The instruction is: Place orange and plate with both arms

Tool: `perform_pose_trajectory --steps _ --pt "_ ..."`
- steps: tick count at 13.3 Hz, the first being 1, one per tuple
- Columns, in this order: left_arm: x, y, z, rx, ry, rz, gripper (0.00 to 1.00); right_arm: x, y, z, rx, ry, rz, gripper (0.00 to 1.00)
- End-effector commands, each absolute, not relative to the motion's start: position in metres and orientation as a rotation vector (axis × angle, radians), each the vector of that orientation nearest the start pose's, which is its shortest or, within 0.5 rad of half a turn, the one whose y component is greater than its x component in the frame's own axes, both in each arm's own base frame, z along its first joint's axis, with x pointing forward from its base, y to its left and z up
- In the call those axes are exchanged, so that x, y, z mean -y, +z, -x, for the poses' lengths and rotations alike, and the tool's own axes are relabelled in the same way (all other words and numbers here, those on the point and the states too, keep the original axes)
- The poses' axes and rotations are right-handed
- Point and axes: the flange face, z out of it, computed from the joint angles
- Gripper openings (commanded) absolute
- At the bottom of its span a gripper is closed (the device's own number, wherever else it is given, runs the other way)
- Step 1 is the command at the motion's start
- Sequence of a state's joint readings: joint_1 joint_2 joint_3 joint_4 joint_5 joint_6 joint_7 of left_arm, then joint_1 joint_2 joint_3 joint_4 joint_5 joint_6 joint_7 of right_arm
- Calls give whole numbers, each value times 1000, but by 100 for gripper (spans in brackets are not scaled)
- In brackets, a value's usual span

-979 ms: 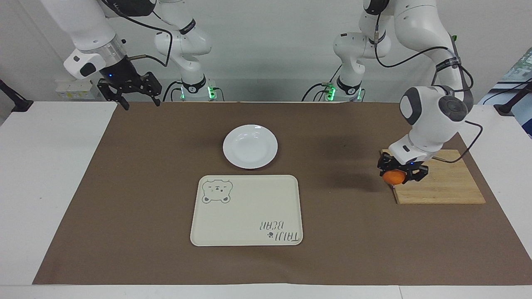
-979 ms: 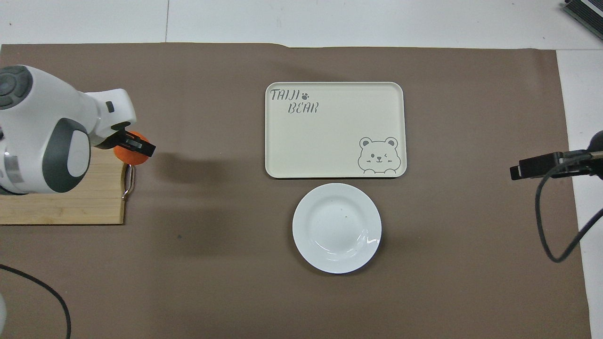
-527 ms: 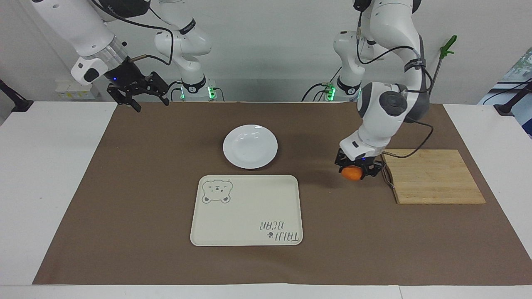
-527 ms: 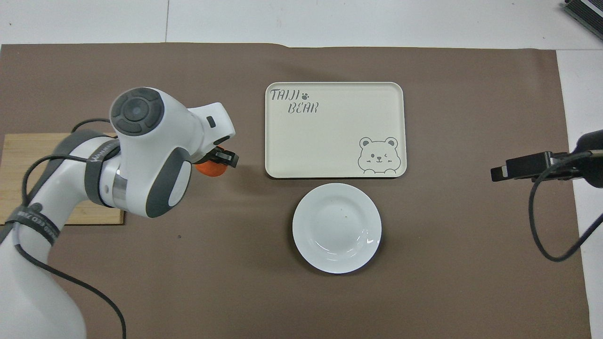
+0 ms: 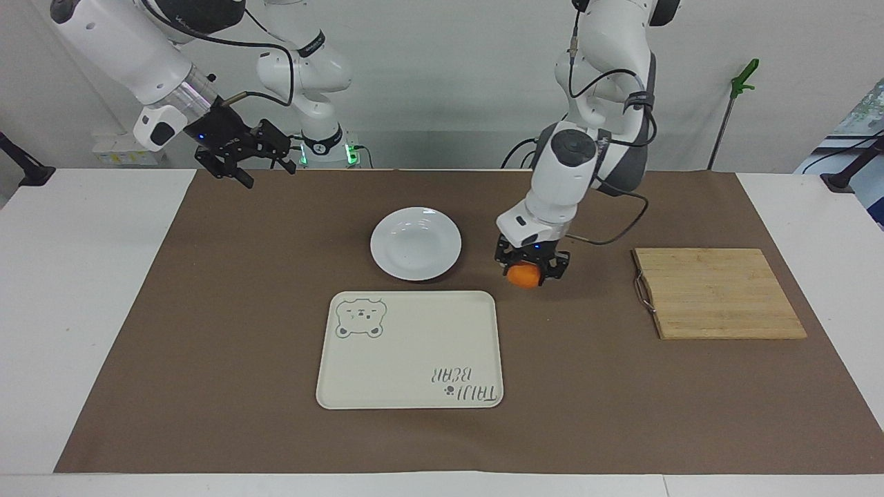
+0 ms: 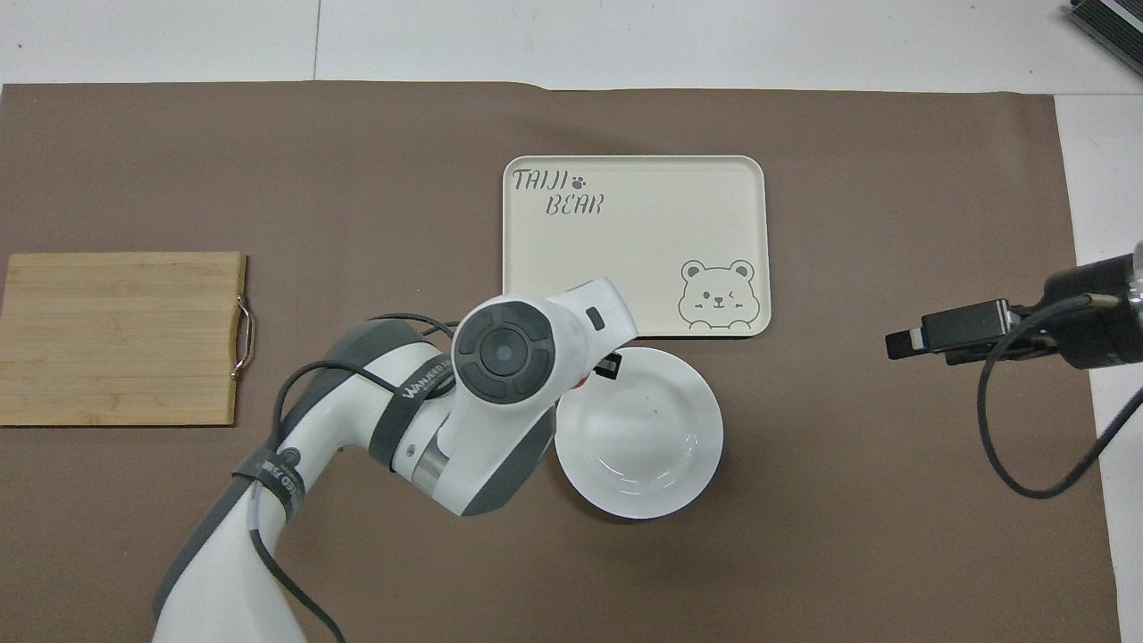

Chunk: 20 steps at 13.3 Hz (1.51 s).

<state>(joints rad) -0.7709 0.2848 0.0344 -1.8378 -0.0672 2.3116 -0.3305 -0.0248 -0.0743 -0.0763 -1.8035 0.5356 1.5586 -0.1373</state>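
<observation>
The orange [image 5: 523, 277] is held off the mat by my left gripper [image 5: 531, 269], which is shut on it. It hangs over the brown mat beside the plate [image 5: 415, 243], toward the left arm's end of the table. The white plate [image 6: 638, 432] is empty and lies just nearer to the robots than the cream tray. In the overhead view the left arm's wrist [image 6: 504, 353] hides the orange and overlaps the plate's rim. My right gripper [image 5: 268, 172] hovers open and empty over the middle of the mat's side at the right arm's end, and one finger [image 6: 904, 342] shows from above.
A cream bear tray [image 5: 410, 349] lies farther from the robots than the plate. A wooden cutting board [image 5: 718, 293] with a metal handle sits at the left arm's end. A brown mat [image 5: 207, 331] covers the white table.
My left gripper carried the orange from the cutting board's edge across the mat to beside the plate. The right gripper drifted a little toward the table's middle.
</observation>
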Motion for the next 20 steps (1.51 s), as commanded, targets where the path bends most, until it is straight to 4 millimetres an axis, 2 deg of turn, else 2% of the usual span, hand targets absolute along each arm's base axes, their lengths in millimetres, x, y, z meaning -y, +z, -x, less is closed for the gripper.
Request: perform_pose_trajectory --steps 1,2,4,5,6,7,8,11,13,15,17,19,20 --pt "463 380 -448 -610 -225 3227 0 6 551 -516 -9 93 2512 100" --pt "474 367 -435 -625 -192 3215 0 7 547 -517 -10 93 2491 100" --pt "496 347 -414 -654 -172 3206 0 11 521 -513 -18 104 2412 100" --pt "503 336 -410 -673 -186 3205 0 8 505 -512 -4 104 2381 100" --pt "505 334 -408 -675 -184 3204 13 7 494 -510 -1 100 2362 100" --pt "505 334 -408 -676 -183 3205 52 7 485 -508 6 100 2354 100" --pt "503 333 -409 -680 -173 3199 100 6 478 -506 18 102 2335 100" --pt "494 343 -417 -659 -163 3200 100 3 455 -499 15 76 2305 100" --pt "481 373 -424 -637 -161 3208 100 0 440 -495 27 51 2272 100" --pt "459 403 -435 -586 -158 3219 100 -1 421 -493 57 19 2233 100" --pt "437 425 -443 -529 -119 3215 100 -5 415 -497 42 -32 2247 100" --pt "400 441 -462 -447 -70 3209 100 -15 391 -501 75 -50 2220 100" --pt "382 443 -473 -406 -55 3208 100 -16 375 -501 81 -81 2213 100"
